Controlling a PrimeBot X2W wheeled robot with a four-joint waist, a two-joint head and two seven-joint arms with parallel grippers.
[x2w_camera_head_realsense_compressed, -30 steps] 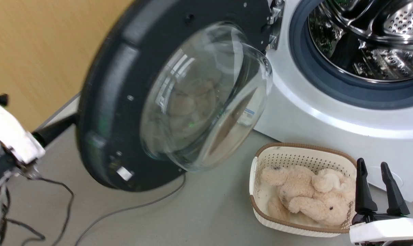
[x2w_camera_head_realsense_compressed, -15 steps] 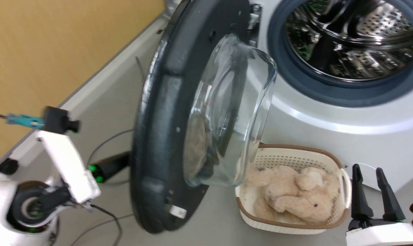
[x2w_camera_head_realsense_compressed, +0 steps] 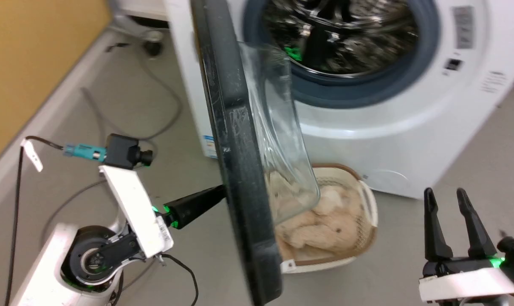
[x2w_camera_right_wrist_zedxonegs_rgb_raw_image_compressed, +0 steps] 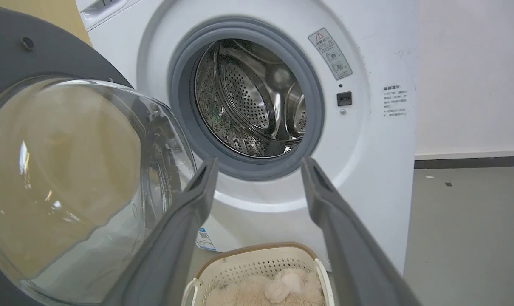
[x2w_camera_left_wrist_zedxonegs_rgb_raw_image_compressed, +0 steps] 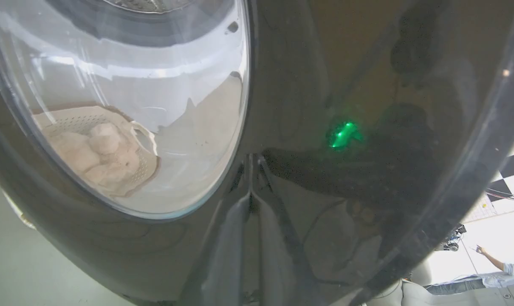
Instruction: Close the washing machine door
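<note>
As the head view looks down, the washing machine door (x2w_camera_head_realsense_compressed: 235, 170) stands edge-on, half open off the washing machine (x2w_camera_head_realsense_compressed: 367, 127). The left gripper (x2w_camera_head_realsense_compressed: 216, 193), fingers together, touches its outer face and is the nearer arm, with the porthole beyond. Left wrist view: door face at the tips. Right wrist view: the right gripper (x2w_camera_right_wrist_zedxonegs_rgb_raw_image_compressed: 259, 163), fingers apart, well clear. One door, one basket (x2w_camera_right_wrist_zedxonegs_rgb_raw_image_compressed: 248, 261), one plush toy (x2w_camera_right_wrist_zedxonegs_rgb_raw_image_compressed: 278, 289).

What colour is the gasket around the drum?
Grey; the gasket shows best in the right wrist view.

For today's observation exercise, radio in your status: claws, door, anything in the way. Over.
Left claw shut, tips on door. Right claw open, empty. Door half open. Basket on floor beneath it.
</note>
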